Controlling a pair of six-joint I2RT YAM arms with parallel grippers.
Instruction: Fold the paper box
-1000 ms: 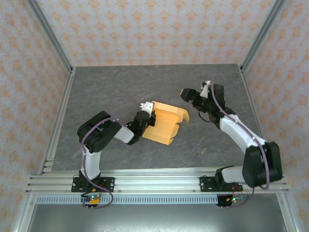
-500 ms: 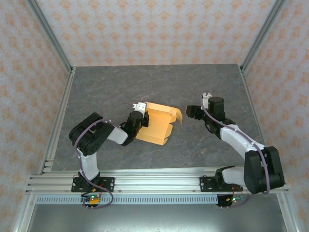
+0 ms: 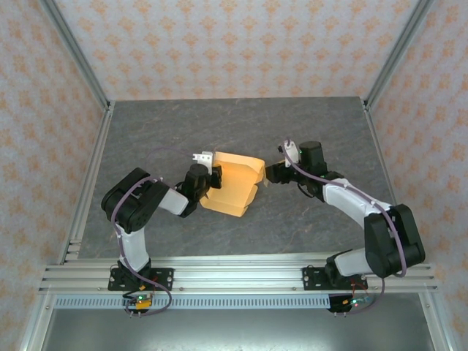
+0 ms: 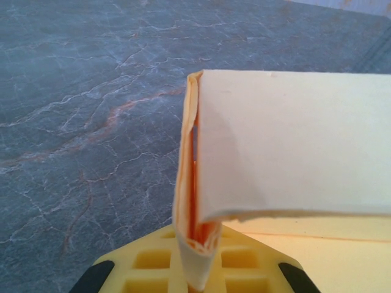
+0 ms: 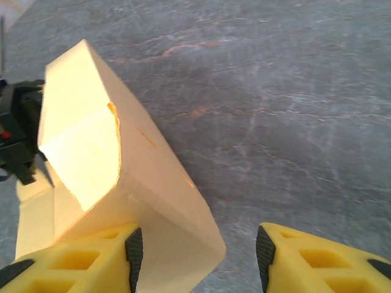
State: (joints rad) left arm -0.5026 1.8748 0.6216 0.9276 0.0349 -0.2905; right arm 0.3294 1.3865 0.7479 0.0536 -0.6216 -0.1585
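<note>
Now the right gripper (image 3: 269,174) sits at the right end of the paper box (image 3: 232,183), jaws spread around its corner; a second ago it stood well apart. Left gripper (image 3: 207,178) stays clamped on the box's left edge. Box has slid left, mid table (image 3: 314,124); open surface runs beyond to the far wall (image 3: 234,51).

The top camera looks down from behind; both wrist cameras closely face the paper box (image 3: 232,183).

Left wrist view: paper box (image 4: 293,152) cut off at rt edge; its far side hidden.
</note>
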